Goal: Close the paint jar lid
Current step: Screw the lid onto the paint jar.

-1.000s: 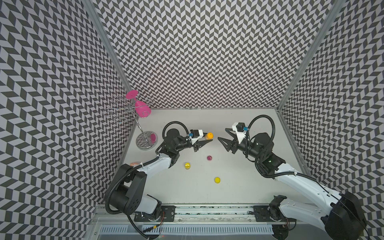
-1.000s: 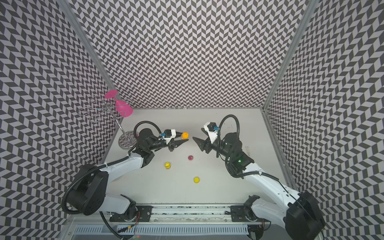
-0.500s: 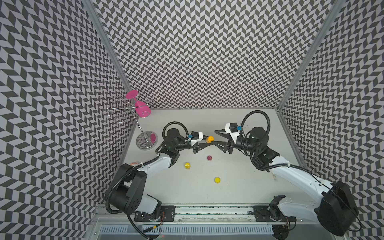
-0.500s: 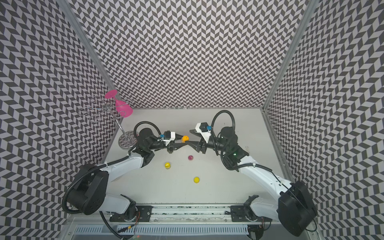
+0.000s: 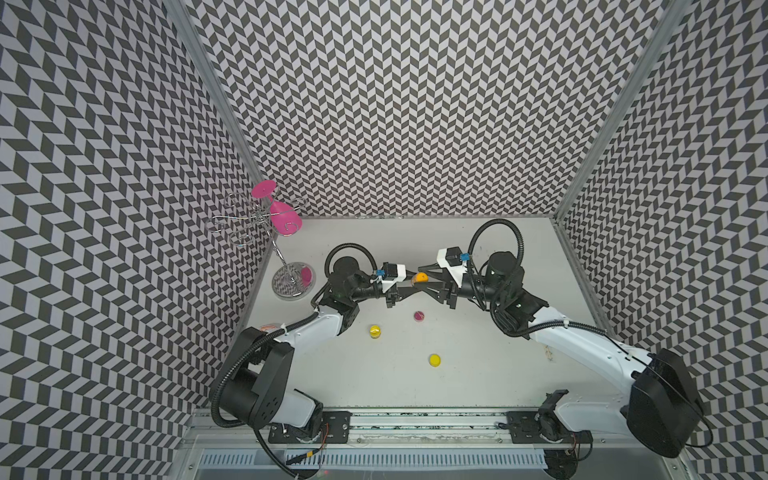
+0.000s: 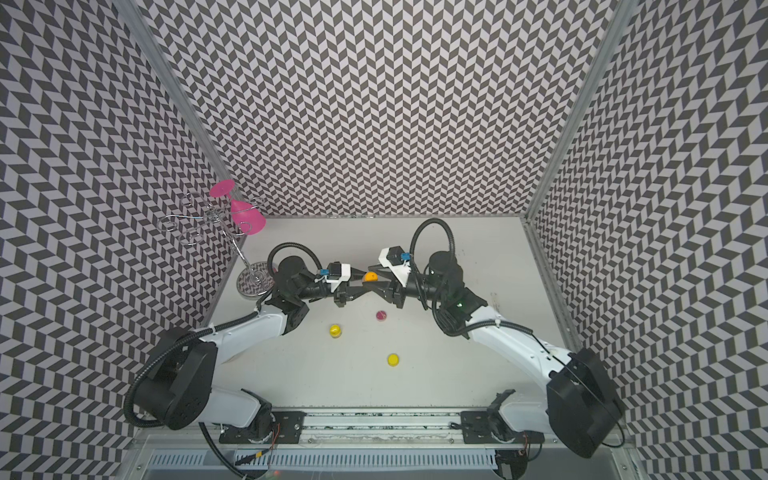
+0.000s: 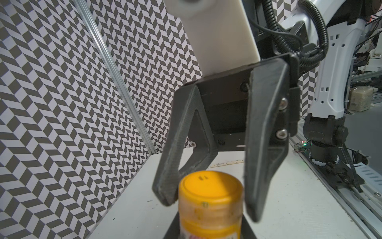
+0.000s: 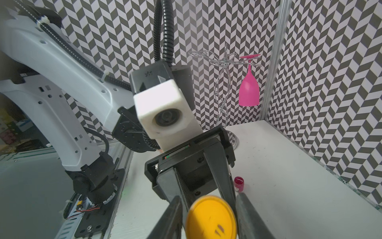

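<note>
The left gripper (image 5: pixel 408 286) is clenched on the orange paint jar (image 7: pixel 208 219) and carries it clear above the counter (image 5: pixel 478 374), between the two arms, with its mouth toward the other arm. The lid (image 7: pixel 208 186) sits on the neck already, though whether it is tight cannot be told (it looks level in the left wrist view). The right gripper (image 7: pixel 209 209) straddles that lid, its fingers (image 7: pixel 266 144) flanking the cap. Whether they are pressing yet cannot be told. The step in hand looks like the tightening grasp. Doing it well calls for a squeeze on the cap's rim only, not the jar body, with the wrist's turning axis in line with the jar's. The left arm should brace against the twist, so the jar neither spins in its grip nor drops toward the magenta jar (image 5: pixel 419 316) standing nearby.
</note>
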Controlling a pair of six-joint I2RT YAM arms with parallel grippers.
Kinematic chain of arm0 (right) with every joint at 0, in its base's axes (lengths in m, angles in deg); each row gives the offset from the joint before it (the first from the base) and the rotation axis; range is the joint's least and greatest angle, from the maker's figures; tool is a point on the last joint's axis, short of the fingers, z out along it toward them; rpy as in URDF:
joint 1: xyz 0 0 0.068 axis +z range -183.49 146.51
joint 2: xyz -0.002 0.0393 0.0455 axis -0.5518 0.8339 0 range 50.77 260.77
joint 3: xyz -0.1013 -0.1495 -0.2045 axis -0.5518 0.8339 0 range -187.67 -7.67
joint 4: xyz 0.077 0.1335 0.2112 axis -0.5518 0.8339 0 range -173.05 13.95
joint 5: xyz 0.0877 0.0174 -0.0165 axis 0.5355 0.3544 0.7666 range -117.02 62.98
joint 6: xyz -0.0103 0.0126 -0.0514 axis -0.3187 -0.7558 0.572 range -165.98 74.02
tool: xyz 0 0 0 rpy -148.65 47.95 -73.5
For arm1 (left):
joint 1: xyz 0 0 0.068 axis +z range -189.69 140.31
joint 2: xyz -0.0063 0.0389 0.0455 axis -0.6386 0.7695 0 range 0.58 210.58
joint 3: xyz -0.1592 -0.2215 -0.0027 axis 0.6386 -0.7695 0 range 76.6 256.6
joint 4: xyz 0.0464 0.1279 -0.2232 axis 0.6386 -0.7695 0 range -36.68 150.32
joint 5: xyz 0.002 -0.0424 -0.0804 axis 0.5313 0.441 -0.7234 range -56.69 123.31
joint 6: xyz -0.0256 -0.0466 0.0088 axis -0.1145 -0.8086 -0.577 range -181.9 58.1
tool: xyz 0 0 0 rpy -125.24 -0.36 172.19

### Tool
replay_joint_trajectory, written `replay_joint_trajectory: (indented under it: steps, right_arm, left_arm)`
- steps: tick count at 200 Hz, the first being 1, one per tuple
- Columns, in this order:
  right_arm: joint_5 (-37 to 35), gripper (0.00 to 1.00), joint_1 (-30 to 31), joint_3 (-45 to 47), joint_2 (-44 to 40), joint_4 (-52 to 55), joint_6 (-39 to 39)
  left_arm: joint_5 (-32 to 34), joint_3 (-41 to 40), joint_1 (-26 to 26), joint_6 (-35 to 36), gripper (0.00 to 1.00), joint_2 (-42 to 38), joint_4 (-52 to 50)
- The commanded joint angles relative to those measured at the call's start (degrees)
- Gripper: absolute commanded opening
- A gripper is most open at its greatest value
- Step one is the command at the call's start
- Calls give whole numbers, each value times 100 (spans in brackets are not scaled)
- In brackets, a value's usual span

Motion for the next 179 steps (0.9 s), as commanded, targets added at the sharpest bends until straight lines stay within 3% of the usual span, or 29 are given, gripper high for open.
replay_joint_trajectory:
  steps: [1, 44, 111, 145, 159, 163, 165, 167, 179]
  right_arm:
    - [-127, 32, 60, -178, 46, -159, 51]
    - [-489, 18, 127, -178, 53, -254, -151]
    - [-1921, 1, 530, -271, 316, -425, -1295]
    - [-1959, 0, 598, -361, 423, -384, -1420]
    - [-2091, 0, 599, -418, 434, -315, -1389]
    - [-2137, 0, 597, -437, 433, -284, -1378]
    - [-2162, 0, 603, -448, 439, -260, -1367]
    - [-2181, 0, 597, -462, 436, -235, -1358]
    - [-2308, 0, 598, -566, 424, -48, -1282]
  left_arm:
    - [-2, 177, -15, 4, 26, -4, 25]
    - [238, 158, -17, -30, 25, -47, 87]
    - [2778, -580, -348, 381, 25, -766, 758]
    - [3266, -527, -333, 256, 30, -769, 652]
    - [3244, -472, -326, 141, 43, -712, 649]
    - [3205, -466, -317, 132, 67, -708, 645]
    - [3191, -462, -314, 130, 89, -700, 641]
    - [3156, -456, -316, 130, 97, -696, 641]
    - [3117, -435, -309, 105, 100, -667, 610]
